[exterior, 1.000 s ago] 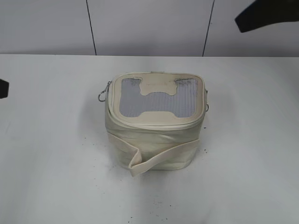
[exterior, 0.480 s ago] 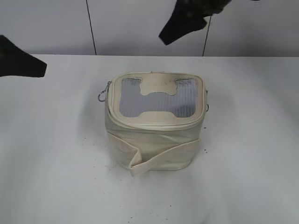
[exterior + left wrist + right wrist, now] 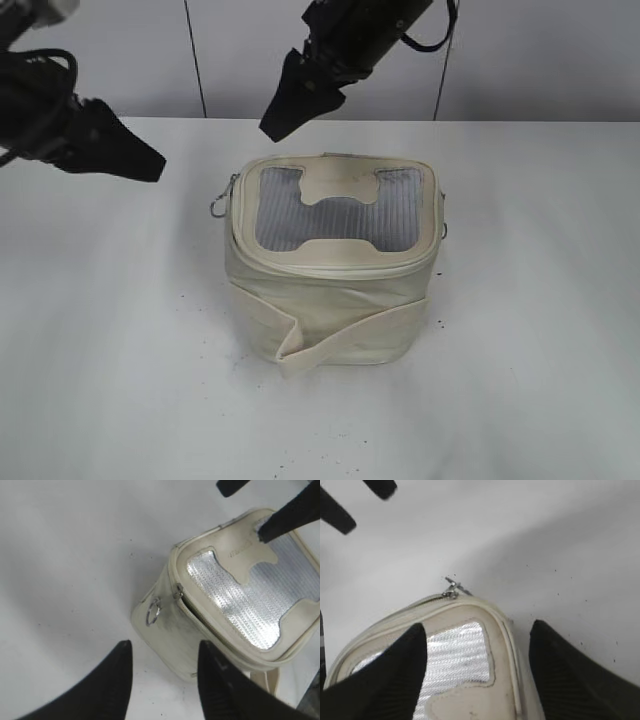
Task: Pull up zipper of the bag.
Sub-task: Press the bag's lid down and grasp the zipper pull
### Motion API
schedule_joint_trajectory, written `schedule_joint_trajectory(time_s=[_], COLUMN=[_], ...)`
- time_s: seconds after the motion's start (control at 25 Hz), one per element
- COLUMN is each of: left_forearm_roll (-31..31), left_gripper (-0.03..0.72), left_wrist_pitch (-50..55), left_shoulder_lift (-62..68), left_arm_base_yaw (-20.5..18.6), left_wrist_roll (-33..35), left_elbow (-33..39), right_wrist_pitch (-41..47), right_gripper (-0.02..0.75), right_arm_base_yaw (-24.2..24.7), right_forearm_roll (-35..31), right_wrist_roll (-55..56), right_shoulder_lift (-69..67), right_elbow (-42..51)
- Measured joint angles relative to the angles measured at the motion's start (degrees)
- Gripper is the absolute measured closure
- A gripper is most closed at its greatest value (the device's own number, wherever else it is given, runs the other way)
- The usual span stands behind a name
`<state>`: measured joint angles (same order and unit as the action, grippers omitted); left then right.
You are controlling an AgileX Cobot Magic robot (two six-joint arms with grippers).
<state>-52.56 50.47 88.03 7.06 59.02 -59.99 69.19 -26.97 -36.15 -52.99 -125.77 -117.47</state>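
The cream-white bag (image 3: 330, 300) stands upright mid-table, with its grey ribbed top panel (image 3: 335, 215) and folded strap (image 3: 340, 340). The zipper (image 3: 330, 268) runs round the lid rim. A silver ring pull (image 3: 217, 207) hangs at the left corner, another (image 3: 444, 228) at the right. My left gripper (image 3: 142, 160) is open, above the table left of the bag. In the left wrist view the left gripper (image 3: 164, 647) faces the ring pull (image 3: 153, 614). My right gripper (image 3: 276, 124) is open above the bag's back-left corner. In its own view the right gripper (image 3: 479, 627) straddles the lid corner (image 3: 495, 645) near a pull (image 3: 451, 591).
The white table (image 3: 110, 350) surrounds the bag, with small dark specks (image 3: 433, 322) near its base. A grey panelled wall (image 3: 110, 60) rises behind the table's far edge.
Both arms have swung in. The left gripper moved right from the left edge. The right gripper moved left and down from the top right to the bag's back-left corner. The bag has not moved.
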Motion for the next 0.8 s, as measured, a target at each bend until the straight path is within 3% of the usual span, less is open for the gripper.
schedule_joint_trajectory(time_s=[0.2, 0.48, 0.72, 0.8], left_forearm_roll=[4.81, 5.17, 5.31, 5.31], left_gripper=[0.351, 0.351, 0.351, 0.351], left_wrist_pitch=[-2.33, -3.32, -3.54, -3.54], left_shoulder_lift=[3.40, 4.65, 4.74, 4.74], left_arm_base_yaw=[3.54, 5.02, 5.02, 5.02], left_wrist_roll=[0.24, 0.29, 0.29, 0.29], left_elbow=[-0.29, -0.33, -0.33, -0.33], right_wrist_pitch=[-0.35, -0.34, -0.46, -0.14], right_gripper=[0.237, 0.238, 0.308, 0.363], right_arm_base_yaw=[-0.23, -0.23, -0.30, -0.30], right_forearm_roll=[-1.62, -1.45, -1.66, -1.86], right_wrist_roll=[0.00, 0.18, 0.45, 0.45], right_shoulder_lift=[-4.08, -8.26, -9.73, -9.97], right_elbow=[-3.93, -4.28, -4.39, -4.39])
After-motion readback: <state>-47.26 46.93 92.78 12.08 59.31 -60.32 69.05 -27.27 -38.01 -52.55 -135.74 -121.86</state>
